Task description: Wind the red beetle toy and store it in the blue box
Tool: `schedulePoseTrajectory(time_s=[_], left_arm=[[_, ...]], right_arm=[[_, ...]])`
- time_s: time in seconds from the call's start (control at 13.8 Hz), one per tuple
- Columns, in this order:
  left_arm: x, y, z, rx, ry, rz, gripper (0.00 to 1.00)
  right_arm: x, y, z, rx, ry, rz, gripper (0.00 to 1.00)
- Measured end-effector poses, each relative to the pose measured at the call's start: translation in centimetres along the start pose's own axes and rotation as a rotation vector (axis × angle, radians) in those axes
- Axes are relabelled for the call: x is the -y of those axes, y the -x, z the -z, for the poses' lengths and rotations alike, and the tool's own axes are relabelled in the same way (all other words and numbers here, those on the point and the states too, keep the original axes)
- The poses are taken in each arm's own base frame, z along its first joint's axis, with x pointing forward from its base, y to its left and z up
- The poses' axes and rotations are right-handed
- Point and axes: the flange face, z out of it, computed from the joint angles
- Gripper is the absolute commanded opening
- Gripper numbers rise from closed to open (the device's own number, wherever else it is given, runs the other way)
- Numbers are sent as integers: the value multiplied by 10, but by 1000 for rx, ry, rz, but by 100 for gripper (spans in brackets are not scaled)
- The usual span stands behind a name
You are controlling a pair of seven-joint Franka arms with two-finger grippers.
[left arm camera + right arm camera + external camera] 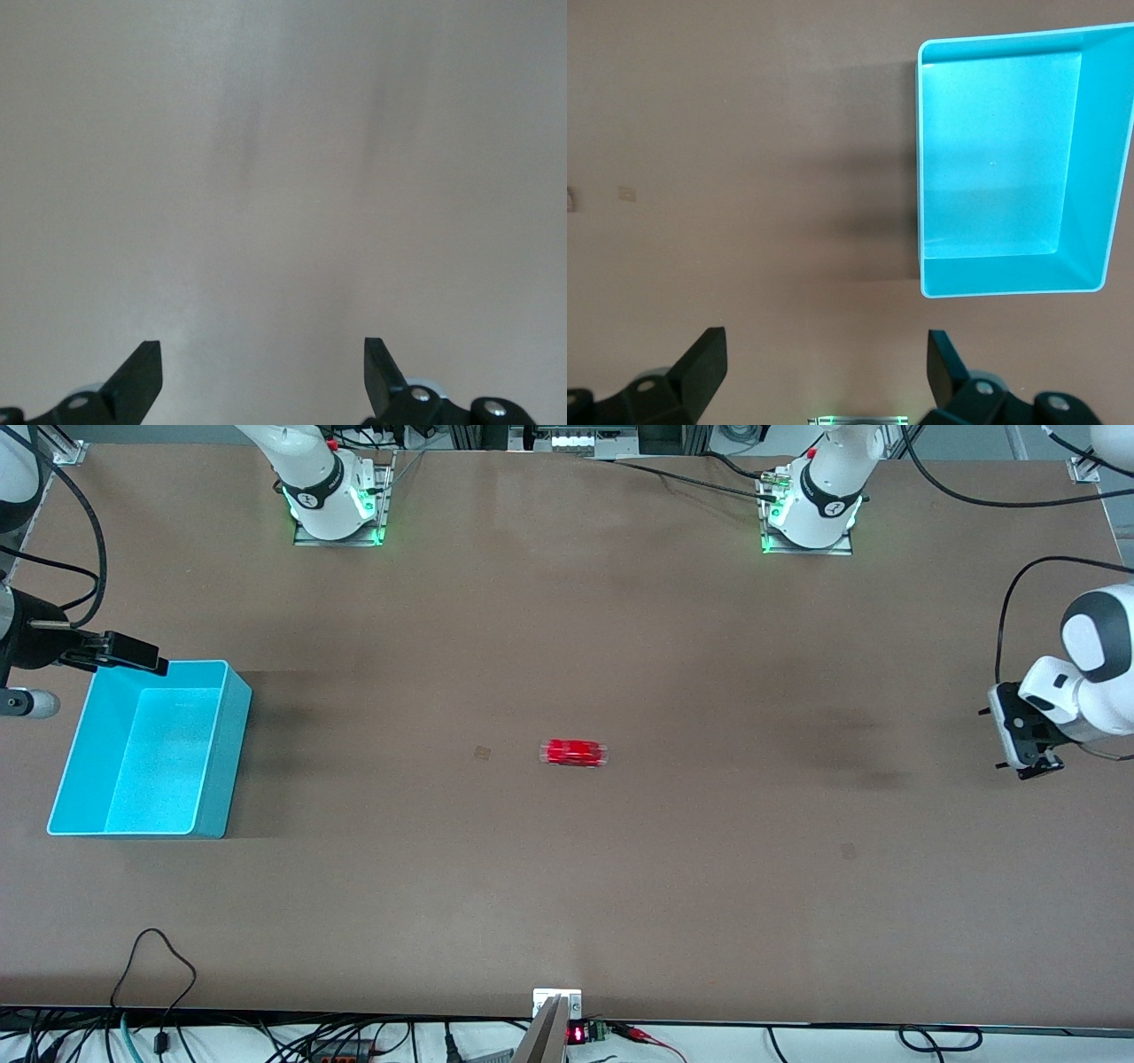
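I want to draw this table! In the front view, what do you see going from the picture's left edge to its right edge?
right gripper → blue box → red beetle toy → left gripper

Glossy red beetle toy (574, 753) with pale bumpers, cyan blue box (232, 735), plain brown table (620, 886)

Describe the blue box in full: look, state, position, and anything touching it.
The blue box is a bright cyan, rectangular bin that looks like plastic, with tall thin walls, a paler rim and no lid. It stands upright on the brown table at the right arm's end, and nothing lies inside it. The right pincer hangs open above its corner farthest from the front camera; nothing seems to touch it.
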Motion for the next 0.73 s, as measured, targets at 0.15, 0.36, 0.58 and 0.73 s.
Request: schedulePoseTrajectory(time_s=[0.15,0.36,0.58,0.73], left_arm=[[-7,-2,16,4,13,63,100],[-16,-12,40,10,32,147,100],[-22,-35,83,23,66,250,100],[-22,-50,112,30,71,316,100]], right_arm=[[0,0,0,1,0,0,100],[0,0,-1,4,0,0,100],[0,0,-1,5,0,-1,100],[0,0,-1,6,0,-1,100]])
